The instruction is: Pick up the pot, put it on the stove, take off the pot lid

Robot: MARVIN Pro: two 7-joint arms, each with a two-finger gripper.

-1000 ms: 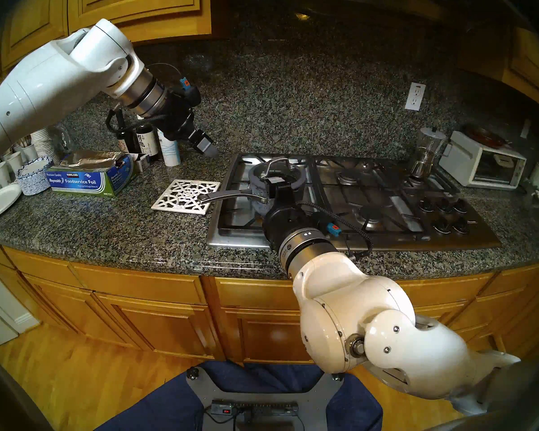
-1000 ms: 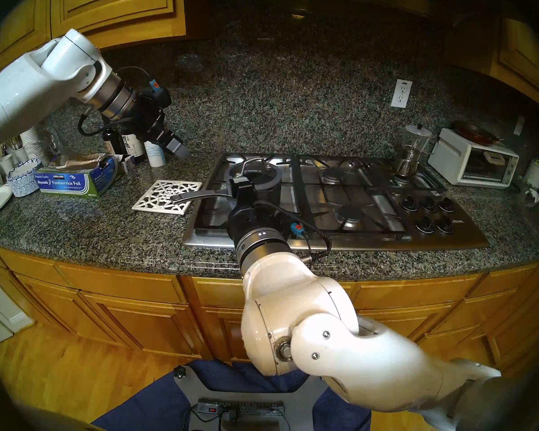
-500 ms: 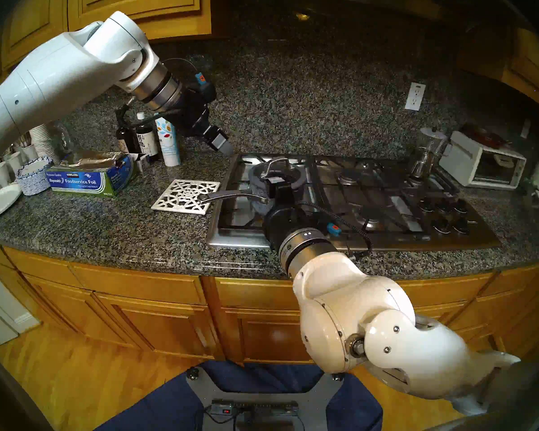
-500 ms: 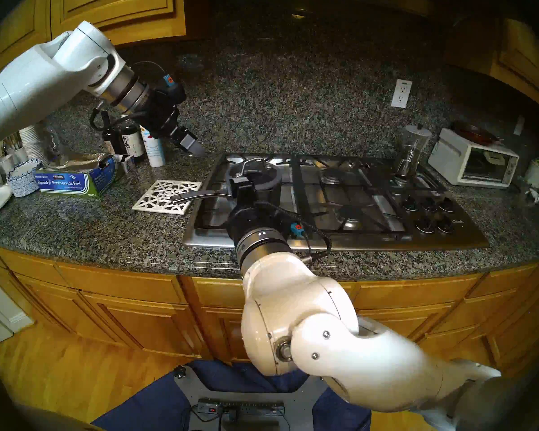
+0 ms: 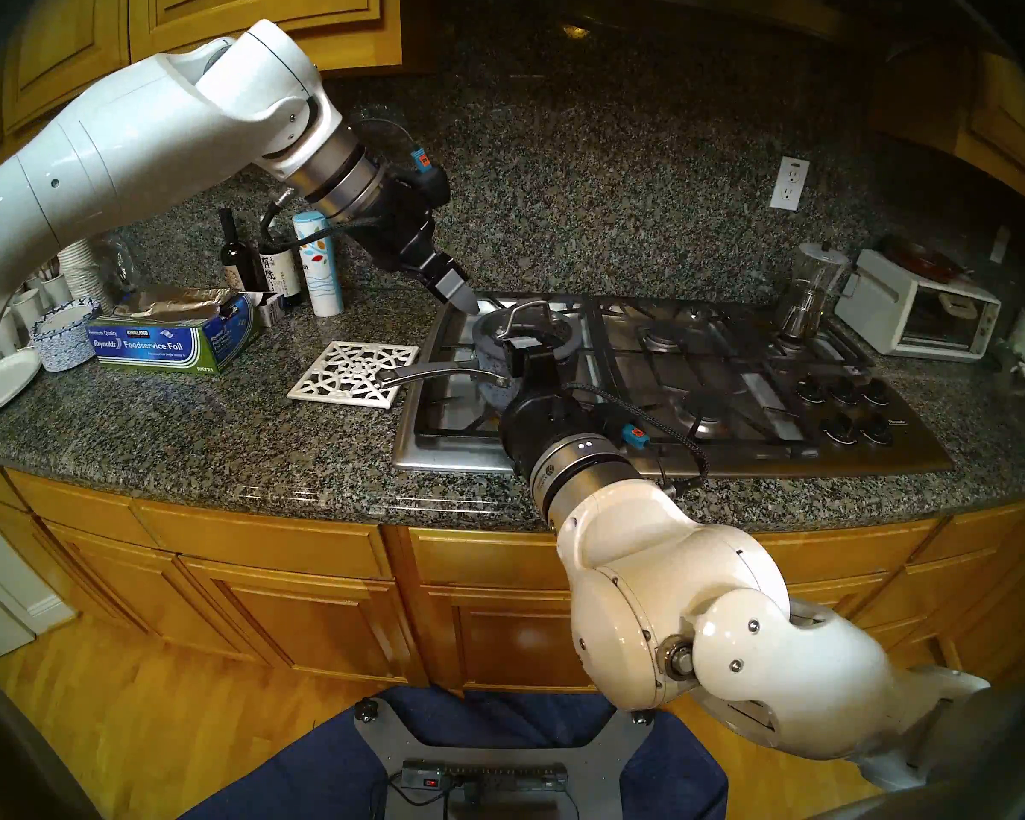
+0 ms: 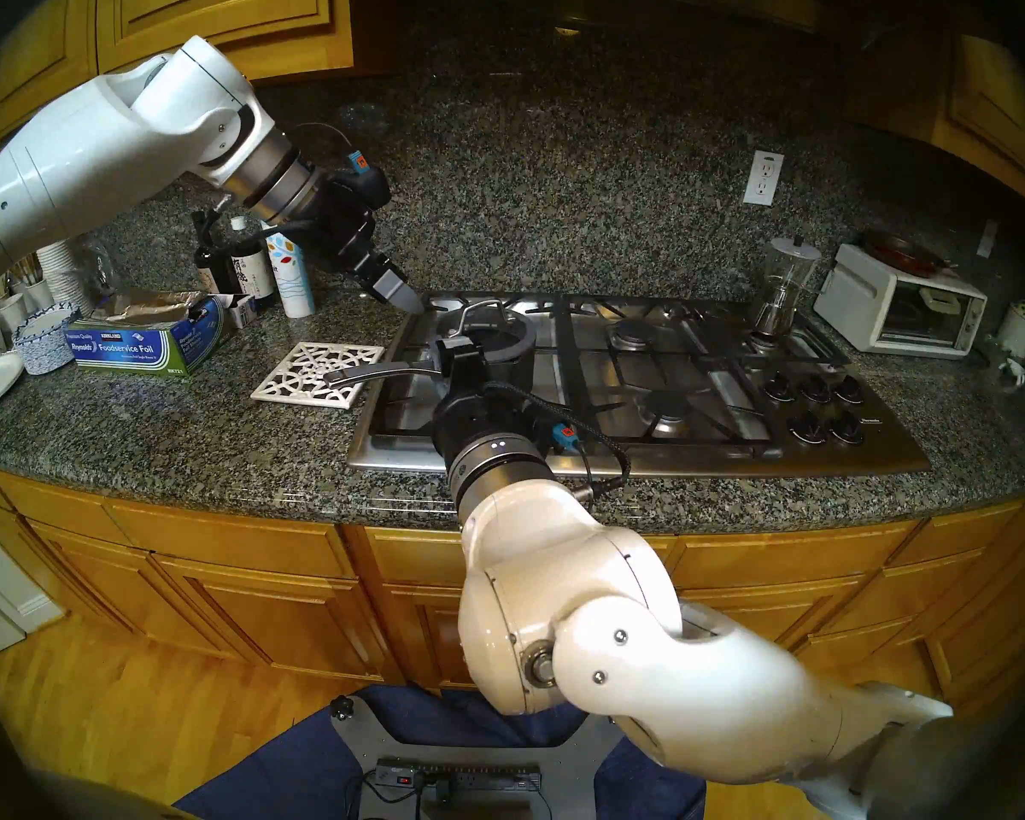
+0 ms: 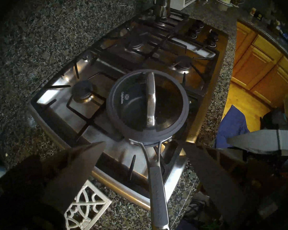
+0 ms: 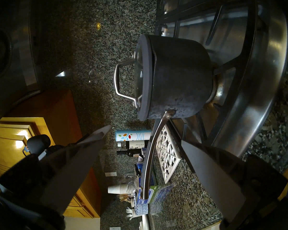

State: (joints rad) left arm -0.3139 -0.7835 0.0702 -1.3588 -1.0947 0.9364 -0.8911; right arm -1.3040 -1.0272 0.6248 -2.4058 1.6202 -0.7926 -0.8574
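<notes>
On stove (image 5: 735,446) front-left grate, lidded pot (image 8: 181,75), left claw (image 7: 140,158) apart above, right claw (image 8: 145,151) apart beside handle.

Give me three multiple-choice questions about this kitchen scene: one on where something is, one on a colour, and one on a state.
1. Where does the saucepan stand?
A. Inside the toaster oven
B. On a front grate at the left end of the gas cooktop
C. On the foil box

2. What colour is the lattice trivet?
A. Red
B. Black
C. White

3. What is the state of the glass lid?
A. Seated on the saucepan
B. Lying flat on the counter
C. Lifted clear in a gripper

Answers:
1. B, the right wrist view shows its base resting on the black grate.
2. C, it shows white against the dark granite.
3. A, the left wrist view shows its rim sitting all round the saucepan's top.
</notes>
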